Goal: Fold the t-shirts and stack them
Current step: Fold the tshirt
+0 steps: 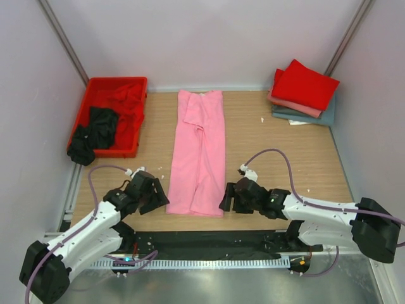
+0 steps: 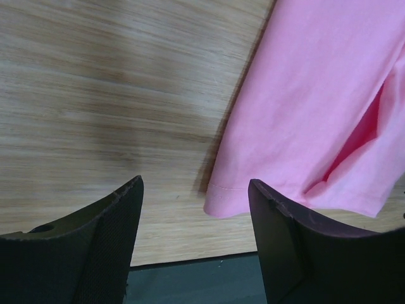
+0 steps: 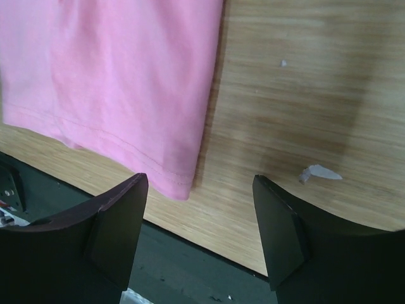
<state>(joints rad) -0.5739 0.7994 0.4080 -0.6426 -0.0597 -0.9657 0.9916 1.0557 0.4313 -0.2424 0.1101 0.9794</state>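
A light pink t-shirt [image 1: 199, 155] lies folded lengthwise into a long strip in the middle of the table. My left gripper [image 1: 158, 197] is open at its near left corner [image 2: 221, 202], which lies between the jaws, untouched. My right gripper [image 1: 225, 197] is open at its near right corner [image 3: 177, 183], also untouched. A stack of folded shirts, bright red [image 1: 305, 84] over salmon [image 1: 292, 105] and grey-blue [image 1: 310, 117], sits at the far right. A red shirt [image 1: 126, 98] and black shirts [image 1: 95, 130] lie crumpled in the tray.
The red plastic tray [image 1: 119, 151] stands at the far left. A dark mat [image 1: 209, 244] runs along the near table edge. Small white scraps [image 3: 316, 172] lie on the wood right of the pink shirt. Walls enclose the sides and back.
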